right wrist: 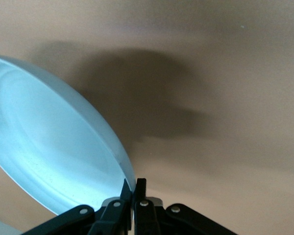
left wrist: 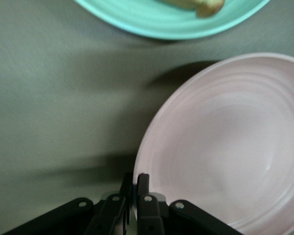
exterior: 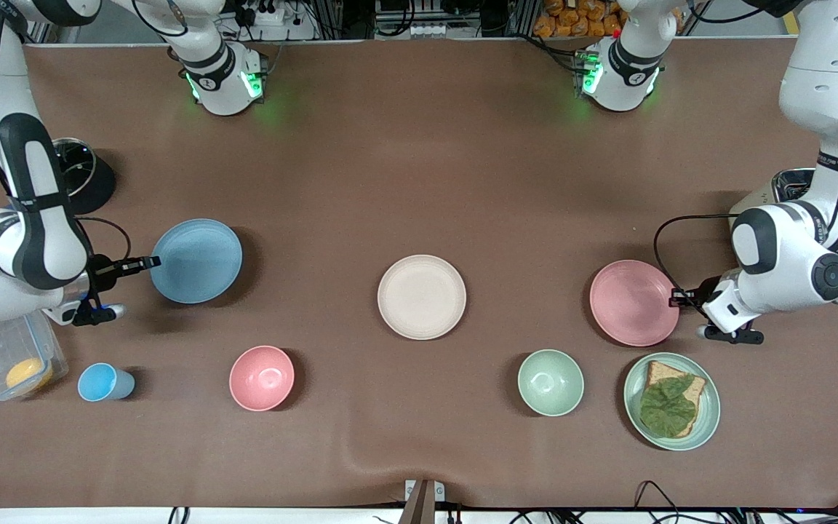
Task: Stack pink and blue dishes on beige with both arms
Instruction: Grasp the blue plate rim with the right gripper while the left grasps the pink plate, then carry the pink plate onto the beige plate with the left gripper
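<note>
The beige plate [exterior: 422, 297] lies flat at the table's middle, with nothing on it. My right gripper [exterior: 152, 261] [right wrist: 134, 185] is shut on the rim of the blue plate [exterior: 197, 260] [right wrist: 49, 152], which hangs tilted above the table toward the right arm's end and casts a shadow. My left gripper [exterior: 673, 299] [left wrist: 134, 179] is shut on the rim of the pink plate [exterior: 634, 303] [left wrist: 230, 147], still flat on the table, toward the left arm's end.
A pink bowl [exterior: 262, 378], a blue cup [exterior: 104, 382] and a clear box [exterior: 12, 358] stand nearer the camera at the right arm's end. A green bowl [exterior: 551, 382] and a green plate [exterior: 710, 404] [left wrist: 171, 17] with toast sit near the pink plate. A toaster [exterior: 790, 191] stands by the left arm.
</note>
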`<state>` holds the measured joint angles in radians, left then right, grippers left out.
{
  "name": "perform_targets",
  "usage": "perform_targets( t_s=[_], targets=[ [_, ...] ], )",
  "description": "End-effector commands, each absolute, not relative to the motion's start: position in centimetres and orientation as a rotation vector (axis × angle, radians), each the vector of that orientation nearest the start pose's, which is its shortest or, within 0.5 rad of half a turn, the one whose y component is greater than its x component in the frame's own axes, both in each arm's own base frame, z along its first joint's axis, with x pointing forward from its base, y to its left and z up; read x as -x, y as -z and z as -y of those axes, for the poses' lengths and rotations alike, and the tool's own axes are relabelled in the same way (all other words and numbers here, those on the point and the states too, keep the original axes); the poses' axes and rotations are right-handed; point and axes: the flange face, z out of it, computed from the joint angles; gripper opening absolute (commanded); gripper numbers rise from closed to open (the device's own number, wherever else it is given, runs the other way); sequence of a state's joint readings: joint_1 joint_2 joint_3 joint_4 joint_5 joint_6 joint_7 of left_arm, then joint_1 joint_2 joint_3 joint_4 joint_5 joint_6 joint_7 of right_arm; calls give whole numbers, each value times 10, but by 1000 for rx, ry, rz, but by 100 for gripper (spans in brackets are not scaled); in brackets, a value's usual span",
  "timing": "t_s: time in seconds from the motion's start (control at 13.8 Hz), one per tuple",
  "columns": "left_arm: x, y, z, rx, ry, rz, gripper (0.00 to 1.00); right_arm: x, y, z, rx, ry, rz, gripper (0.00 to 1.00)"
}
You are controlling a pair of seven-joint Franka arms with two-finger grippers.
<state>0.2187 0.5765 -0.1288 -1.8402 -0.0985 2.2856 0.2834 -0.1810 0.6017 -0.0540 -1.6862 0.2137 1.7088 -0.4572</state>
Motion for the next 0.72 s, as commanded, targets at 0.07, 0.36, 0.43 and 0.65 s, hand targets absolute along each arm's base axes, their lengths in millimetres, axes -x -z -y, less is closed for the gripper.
perform_targets(
  t_s=[0.07,0.36,0.43,0.65],
  targets=[
    [-630,-272,-51,3333,-171,-215,0,-597,-225,117,2694,-681,152,0],
    [-652,-325,19,3471,-175,-173,0,-601,-230,116,2701,-669,157,0],
    [-656,-336,49,3485,-173,-123,0,-601,-230,116,2700,-668,159,0],
    [-658,-338,130,3499,-255,43,0,-601,-230,115,2700,-671,159,0]
  ],
)
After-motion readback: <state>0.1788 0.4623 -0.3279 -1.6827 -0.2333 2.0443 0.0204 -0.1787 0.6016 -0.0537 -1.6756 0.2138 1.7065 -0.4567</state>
